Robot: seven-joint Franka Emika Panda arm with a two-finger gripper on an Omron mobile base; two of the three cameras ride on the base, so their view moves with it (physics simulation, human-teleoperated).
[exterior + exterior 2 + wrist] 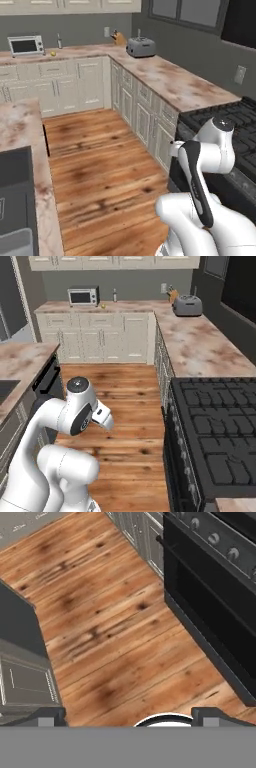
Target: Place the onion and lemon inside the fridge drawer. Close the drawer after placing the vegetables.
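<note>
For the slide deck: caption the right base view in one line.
Folded white arm over the wood floor, black stove at right, microwave and toaster on far counters.

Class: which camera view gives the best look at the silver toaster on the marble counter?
The right base view: the silver toaster sits unobstructed on the marble counter, its side and top clear. The left base view shows the same toaster, at about the same size. The hand view looks at wooden floor instead.

Yellow speck by microwave: too small to identify.
</note>
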